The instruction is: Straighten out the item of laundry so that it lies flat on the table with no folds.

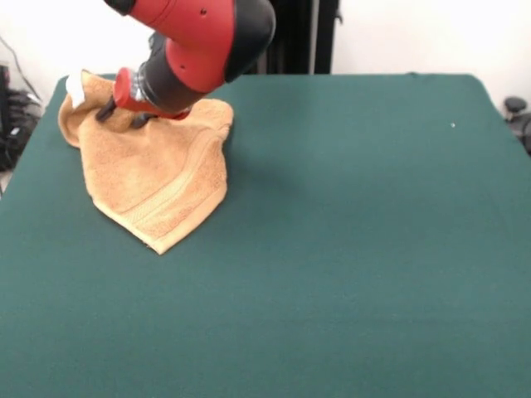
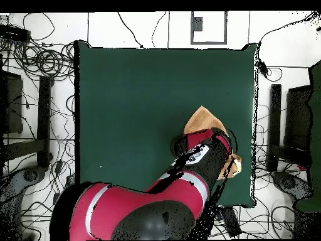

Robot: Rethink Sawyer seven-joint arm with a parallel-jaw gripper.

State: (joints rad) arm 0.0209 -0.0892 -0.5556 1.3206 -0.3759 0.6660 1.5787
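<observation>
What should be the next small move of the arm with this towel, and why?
Probably pull the far end outward toward the table's corner. The towel lies bunched and folded near that corner, its near end tapering to a point, and the gripper sits right on the rumpled far part, so a short drag there could open the fold.

Arm (image 1: pixel 199 37) is being seen w/ glossy red shell, black rounded joint sections, small dark screw holes; white patch shown on wrist in overhead view
</observation>
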